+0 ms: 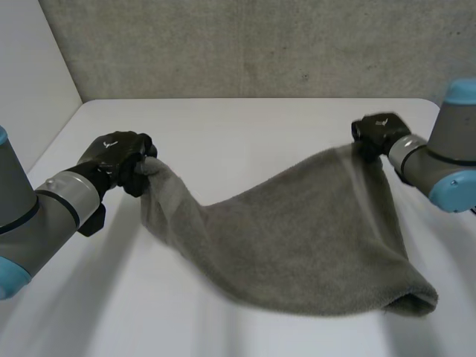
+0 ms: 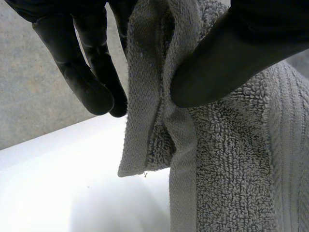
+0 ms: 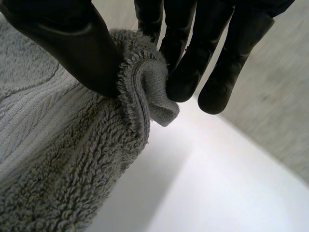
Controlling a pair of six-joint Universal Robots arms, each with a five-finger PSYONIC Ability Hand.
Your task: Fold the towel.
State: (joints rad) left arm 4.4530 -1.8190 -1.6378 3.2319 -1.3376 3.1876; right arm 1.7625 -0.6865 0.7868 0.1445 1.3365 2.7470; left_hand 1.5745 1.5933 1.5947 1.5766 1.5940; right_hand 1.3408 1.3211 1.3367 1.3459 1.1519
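Two corners of the grey terry-cloth towel (image 1: 297,238) are being held up off the white desk (image 1: 223,123), one per hand. My black left hand (image 1: 117,160) is clamping the far-left corner, thumb pressing the doubled hem. My black right hand (image 1: 378,132) is pinching the far-right corner, thumb squeezing the rolled hem against the fingertips (image 3: 181,82). The towel is sagging between them, with its middle and near edge lying on the desk and a fold bulging at the near right.

Risks, as I'm judging them:
- The right pinch is catching just the tip of the corner, so any tug is likely to slip it out.
- The left hem is folded over itself in the grasp, so that corner may be landing twisted.
- With this much slack, carrying the held edge across may be dragging the lower layer and leaving the fold crooked.

Hard to read:
- The two free corners are either tucked under the cloth or lost in the bulge; I can't tell which.
- In the left wrist view, some fingers are hanging free beside the hem.
- Whatever is backing the left thumb is covered by towel.
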